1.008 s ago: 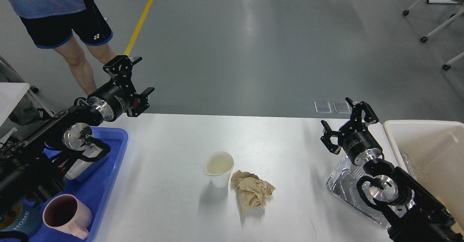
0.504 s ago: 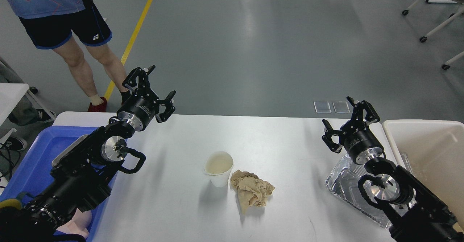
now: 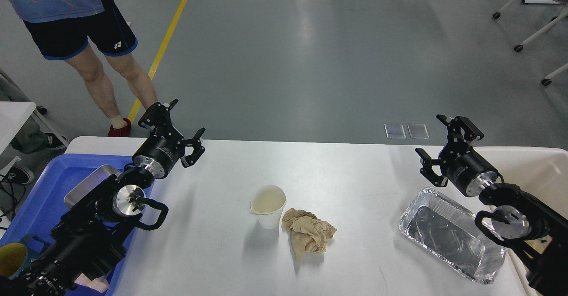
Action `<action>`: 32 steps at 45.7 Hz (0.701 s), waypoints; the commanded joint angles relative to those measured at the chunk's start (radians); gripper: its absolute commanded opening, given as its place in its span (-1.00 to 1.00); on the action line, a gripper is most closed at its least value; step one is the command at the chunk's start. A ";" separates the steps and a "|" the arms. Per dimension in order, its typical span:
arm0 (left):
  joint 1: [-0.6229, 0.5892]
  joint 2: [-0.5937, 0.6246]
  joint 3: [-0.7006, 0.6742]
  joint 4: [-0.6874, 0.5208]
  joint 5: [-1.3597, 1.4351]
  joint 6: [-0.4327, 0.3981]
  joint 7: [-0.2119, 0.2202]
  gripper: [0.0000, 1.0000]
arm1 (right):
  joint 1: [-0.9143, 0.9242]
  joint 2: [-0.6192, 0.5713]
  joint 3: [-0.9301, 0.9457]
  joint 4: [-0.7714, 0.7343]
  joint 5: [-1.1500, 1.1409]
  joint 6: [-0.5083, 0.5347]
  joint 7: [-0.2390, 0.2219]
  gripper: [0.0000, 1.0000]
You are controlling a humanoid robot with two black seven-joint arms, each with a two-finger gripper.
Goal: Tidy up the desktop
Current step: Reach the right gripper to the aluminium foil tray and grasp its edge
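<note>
The white desktop (image 3: 337,176) fills the lower part of the head view. On it stand a white paper cup (image 3: 268,207) and, touching its right side, a crumpled brown paper wad (image 3: 309,234). A foil tray (image 3: 450,234) lies at the right. My left gripper (image 3: 171,127) is open above the desktop's far left edge, holding nothing. Over the far right edge my right gripper (image 3: 446,147) is open too, above and beyond the foil tray, empty.
A blue tray (image 3: 35,207) at the left holds a metal pan (image 3: 86,185), a blue-green mug (image 3: 11,260) and a pink cup (image 3: 93,282), partly hidden by my left arm. A beige bin (image 3: 532,163) stands at the right edge. A person's legs (image 3: 102,78) are beyond the left corner.
My left arm came down above the desktop's far left edge. My right gripper moved right, uncovering the foil tray.
</note>
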 commanded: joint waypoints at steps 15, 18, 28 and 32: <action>0.167 0.102 -0.042 -0.207 -0.018 -0.001 -0.001 0.94 | -0.007 -0.560 -0.272 0.346 0.000 0.101 -0.088 1.00; 0.169 0.112 -0.042 -0.209 -0.018 -0.001 -0.001 0.94 | -0.026 -0.661 -0.274 0.401 0.000 0.128 -0.088 1.00; 0.179 0.142 -0.045 -0.210 -0.020 -0.004 -0.003 0.94 | -0.125 -0.927 -0.272 0.496 -0.002 0.193 -0.086 1.00; 0.195 0.144 -0.045 -0.221 -0.020 -0.002 -0.003 0.94 | -0.145 -1.022 -0.272 0.536 -0.002 0.220 -0.085 1.00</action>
